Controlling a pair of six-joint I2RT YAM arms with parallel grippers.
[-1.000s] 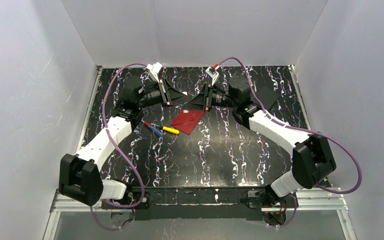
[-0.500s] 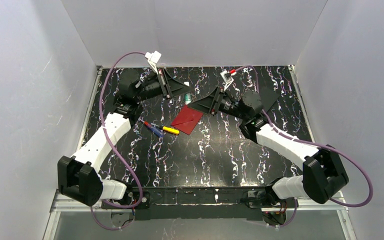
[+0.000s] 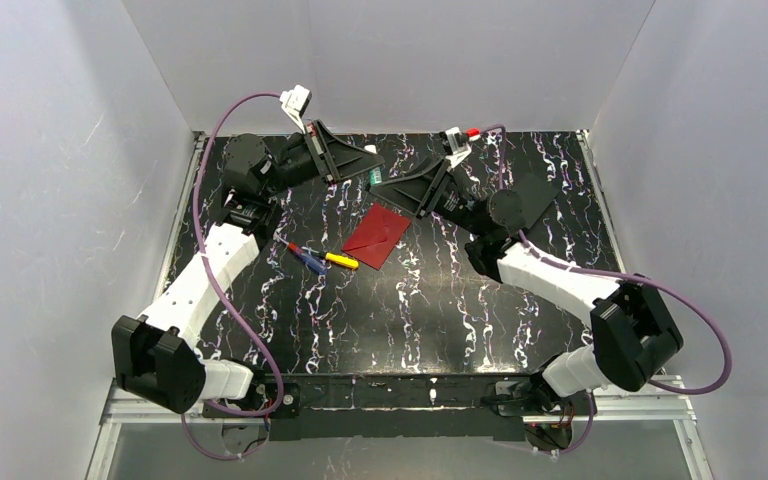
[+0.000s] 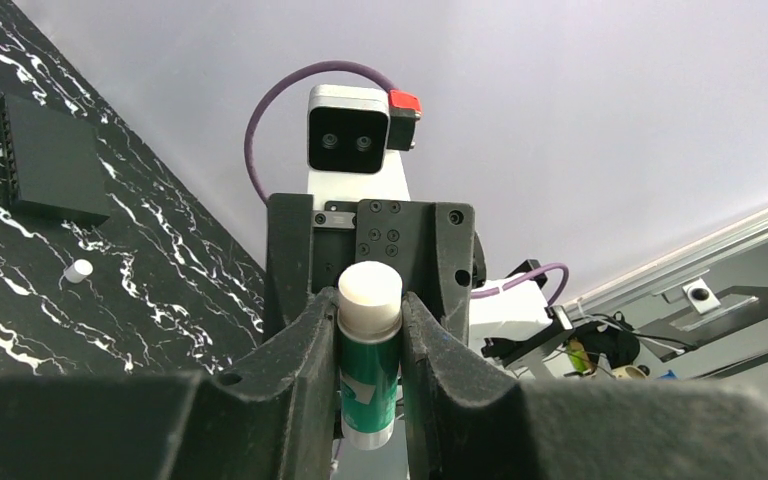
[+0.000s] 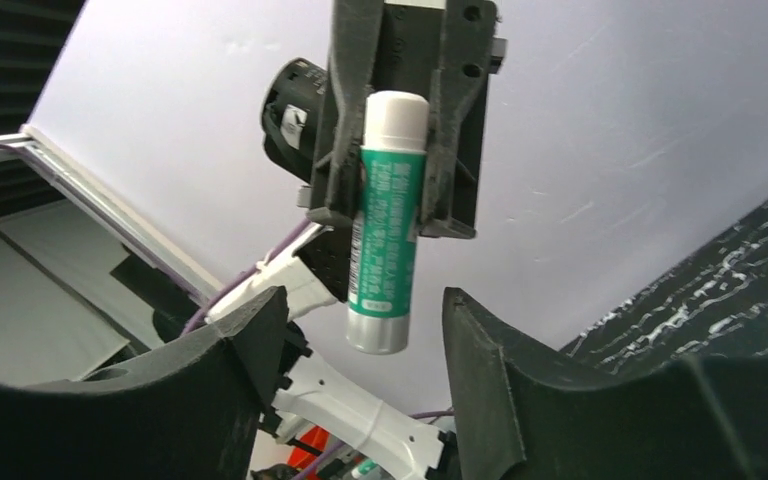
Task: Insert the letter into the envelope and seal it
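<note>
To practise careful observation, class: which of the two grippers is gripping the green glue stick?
The left gripper: it pinches the glue stick, whereas the right gripper stands open, with gaps on either side.

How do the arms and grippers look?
The left arm and right arm have white shells and black joints; a purple cable runs along each. The left gripper and right gripper are black, with tapered fingers. The right wrist camera bears a red tab.
</note>
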